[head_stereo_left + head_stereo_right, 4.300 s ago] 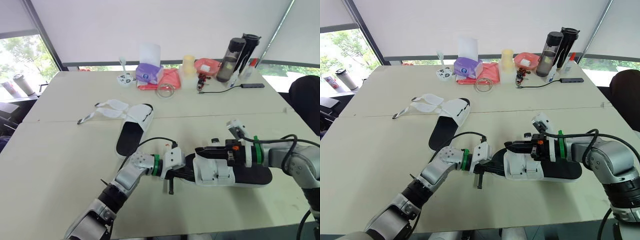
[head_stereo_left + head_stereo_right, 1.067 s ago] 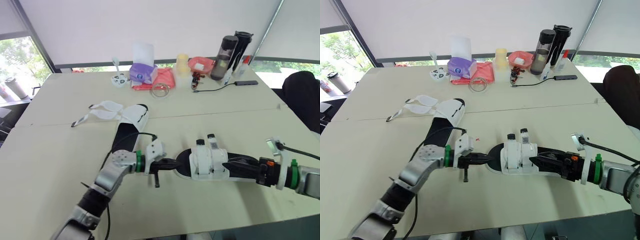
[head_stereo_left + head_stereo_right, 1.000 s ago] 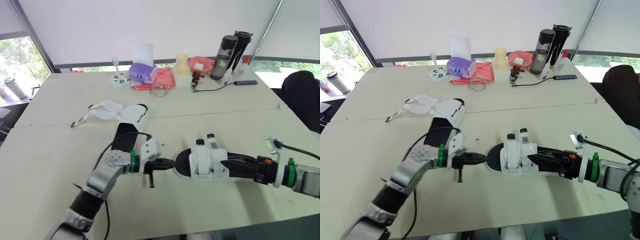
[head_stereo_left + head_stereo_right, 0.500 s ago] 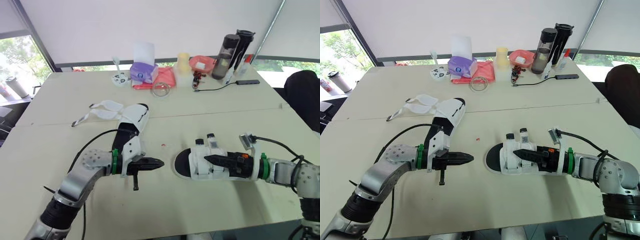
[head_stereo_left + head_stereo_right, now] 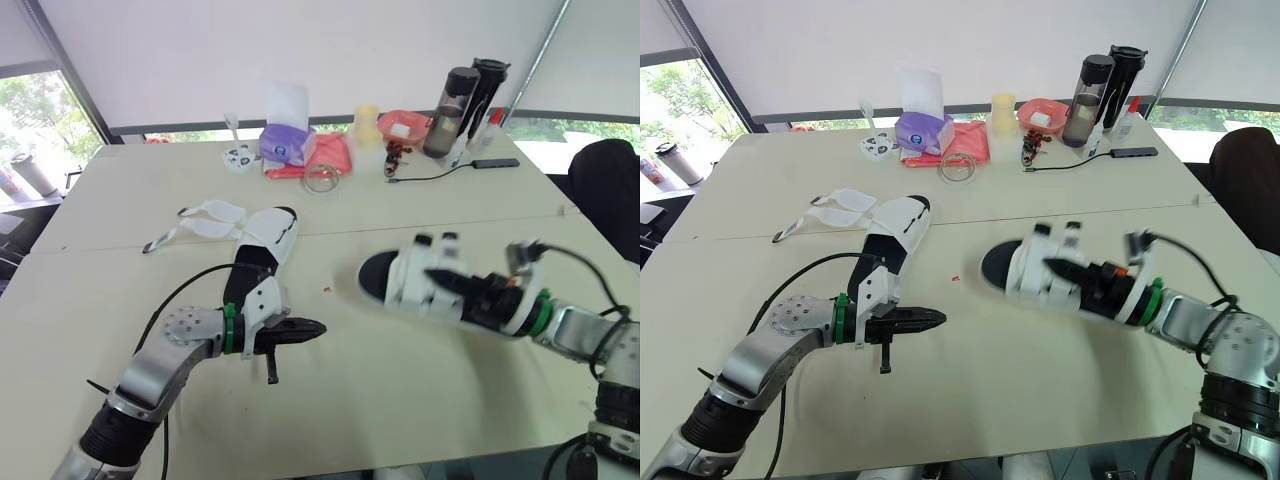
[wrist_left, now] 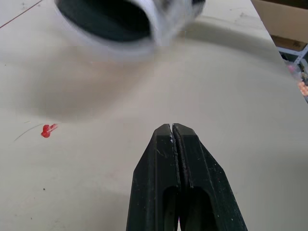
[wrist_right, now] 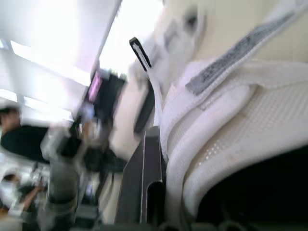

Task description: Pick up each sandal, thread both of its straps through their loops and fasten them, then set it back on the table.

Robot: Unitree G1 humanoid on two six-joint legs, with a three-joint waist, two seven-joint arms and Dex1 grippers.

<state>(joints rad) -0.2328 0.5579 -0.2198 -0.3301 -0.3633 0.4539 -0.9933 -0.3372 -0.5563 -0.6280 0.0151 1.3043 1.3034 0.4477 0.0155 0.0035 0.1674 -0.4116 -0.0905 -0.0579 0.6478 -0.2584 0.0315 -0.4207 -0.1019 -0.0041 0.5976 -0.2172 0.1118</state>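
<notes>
Since half a second ago the right gripper point(image 5: 447, 284) has raised the white mesh sandal with a black footbed point(image 5: 405, 290) off the pale table point(image 5: 400, 400). It hangs tilted, that gripper seemingly clamped on its upper, while the left gripper point(image 5: 312, 327) hovers closed tight and empty. Its two straps point(image 5: 425, 268) look closed, dark-tipped ends standing up, so I judge it needs setting down flat next, then the second white sandal point(image 5: 262, 255), straps splayed open behind, needs lifting.

woven mesh cloth on the white sandal point(image 7: 240, 120), smooth black plastic on the left claw point(image 6: 172, 127), matt smooth table point(image 5: 400, 390)
</notes>
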